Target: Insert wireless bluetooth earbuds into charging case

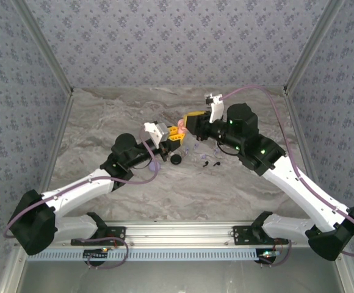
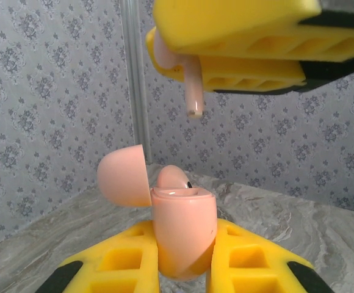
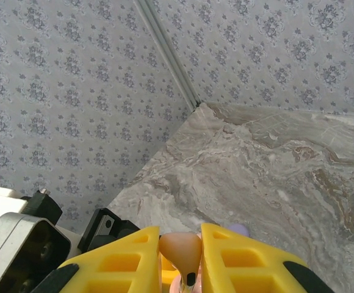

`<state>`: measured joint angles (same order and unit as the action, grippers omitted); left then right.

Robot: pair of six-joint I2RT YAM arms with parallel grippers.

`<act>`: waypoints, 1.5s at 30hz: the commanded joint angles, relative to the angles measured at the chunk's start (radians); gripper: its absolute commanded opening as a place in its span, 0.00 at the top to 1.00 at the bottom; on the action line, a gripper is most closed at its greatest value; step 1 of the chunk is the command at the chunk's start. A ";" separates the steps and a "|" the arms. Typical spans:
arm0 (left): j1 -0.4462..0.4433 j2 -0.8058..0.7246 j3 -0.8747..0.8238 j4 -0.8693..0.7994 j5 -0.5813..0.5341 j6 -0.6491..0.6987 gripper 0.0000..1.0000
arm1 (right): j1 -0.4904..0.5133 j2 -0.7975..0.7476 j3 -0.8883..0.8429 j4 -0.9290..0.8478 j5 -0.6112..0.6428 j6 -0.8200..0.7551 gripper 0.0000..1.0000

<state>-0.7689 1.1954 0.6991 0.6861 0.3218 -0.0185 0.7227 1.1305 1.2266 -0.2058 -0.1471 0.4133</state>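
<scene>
In the left wrist view my left gripper (image 2: 184,235) is shut on an upright pink charging case (image 2: 183,229). Its lid (image 2: 123,176) hangs open to the left, and one pink earbud (image 2: 173,177) sits in it. Just above, my right gripper (image 2: 238,58) pinches a second pink earbud (image 2: 193,97), stem pointing down, a short gap over the case mouth. The right wrist view shows that earbud (image 3: 181,249) between the yellow fingers of my right gripper (image 3: 181,238). From above, the left gripper (image 1: 174,134) and right gripper (image 1: 193,123) meet over mid-table.
A black round case (image 1: 177,159) lies on the marble table (image 1: 104,122) in front of the grippers, with two black buds (image 1: 211,163) to its right and small lilac pieces (image 1: 193,148) behind them. Patterned walls close in the back and sides.
</scene>
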 commanded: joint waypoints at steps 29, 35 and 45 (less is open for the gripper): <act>-0.007 0.004 0.043 0.055 -0.002 -0.028 1.00 | 0.011 0.006 -0.056 0.039 0.002 0.028 0.78; -0.007 0.006 0.041 0.058 -0.004 -0.038 1.00 | 0.014 0.003 -0.058 0.071 0.027 0.014 0.79; -0.007 0.008 0.037 0.075 -0.005 -0.059 1.00 | 0.014 0.021 -0.065 0.112 0.038 0.006 0.79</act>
<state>-0.7689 1.2007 0.7063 0.7059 0.3141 -0.0582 0.7292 1.1412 1.1606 -0.1261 -0.1272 0.4358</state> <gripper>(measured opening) 0.168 0.216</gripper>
